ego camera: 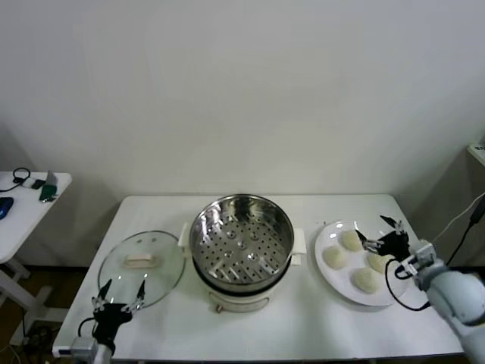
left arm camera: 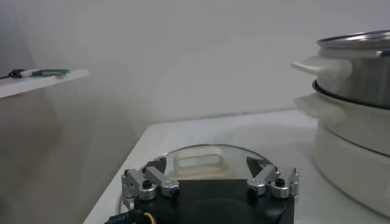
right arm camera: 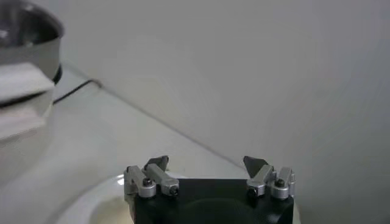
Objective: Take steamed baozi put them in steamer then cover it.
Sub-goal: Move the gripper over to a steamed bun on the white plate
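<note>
The steamer (ego camera: 241, 241), a shiny perforated steel basket on a cream pot base (left arm camera: 356, 155), stands at the table's middle with nothing in it. Several steamed baozi (ego camera: 350, 240) lie on a white plate (ego camera: 326, 236) to its right. My right gripper (ego camera: 374, 229) hovers open over the plate's far right side, well above the buns. The cover (ego camera: 142, 265), a glass lid with a cream bar handle (left arm camera: 198, 161), lies flat left of the steamer. My left gripper (ego camera: 122, 288) is open at the lid's near edge, its fingers on either side of the handle's line in the left wrist view.
The white table (ego camera: 303, 326) ends close behind the left gripper at the front. A small side table (ego camera: 34, 193) with loose items stands off to the left. A wall runs behind. A black cable (ego camera: 394, 292) loops by the right wrist.
</note>
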Robot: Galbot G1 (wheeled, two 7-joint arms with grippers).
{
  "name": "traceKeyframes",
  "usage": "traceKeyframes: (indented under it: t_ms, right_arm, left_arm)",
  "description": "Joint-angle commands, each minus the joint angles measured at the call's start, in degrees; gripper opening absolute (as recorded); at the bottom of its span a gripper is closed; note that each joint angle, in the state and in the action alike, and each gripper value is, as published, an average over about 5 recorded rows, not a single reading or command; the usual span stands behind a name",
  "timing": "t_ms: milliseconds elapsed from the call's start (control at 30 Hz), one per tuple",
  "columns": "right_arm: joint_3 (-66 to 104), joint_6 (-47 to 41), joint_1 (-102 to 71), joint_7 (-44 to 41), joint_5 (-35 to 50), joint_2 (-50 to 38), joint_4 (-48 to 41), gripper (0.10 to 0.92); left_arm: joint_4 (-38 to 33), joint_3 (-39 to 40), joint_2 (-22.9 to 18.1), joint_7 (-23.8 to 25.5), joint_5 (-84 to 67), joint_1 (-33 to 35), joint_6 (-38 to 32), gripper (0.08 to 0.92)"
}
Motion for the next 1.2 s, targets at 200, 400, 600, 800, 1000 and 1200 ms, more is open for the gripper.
traceKeyframes:
  t_ms: [200,400,600,800,1000,1200]
  right_arm:
    - [-64.23,10.4,63.41,-37.43,-8.73,-7.56,-22.35,0.823]
    - [-82.61,9.84,79.07,-41.2,-4.99,3.94,-33.78,0.823]
    - [-88.1,9.37,79.97,-43.01,-4.05,12.48,-42.68,0.823]
    - [-83.67,9.61,74.26,-42.84,-5.95,17.0,-48.05,0.823]
    - [-79.77,11.51,69.55,-42.77,-7.49,20.44,-52.19,0.823]
    - [-77.99,14.31,67.38,-43.9,-9.67,24.12,-56.97,0.823]
  left_arm:
    - [0.45,0.57,-0.33,0.62,2.23,0.39,-0.56,0.823]
    - [-0.16,0.18,-0.48,1.3,3.01,0.73,-0.49,0.823]
    - [-0.18,-0.46,-0.54,1.51,3.47,1.01,-0.51,0.823]
    - [0.44,-0.62,-0.84,1.63,4.57,0.97,-0.12,0.823]
    - [1.28,-0.49,-0.91,1.68,4.94,0.94,-0.08,0.823]
    - [1.78,-0.8,-0.95,1.54,5.07,1.16,-0.08,0.823]
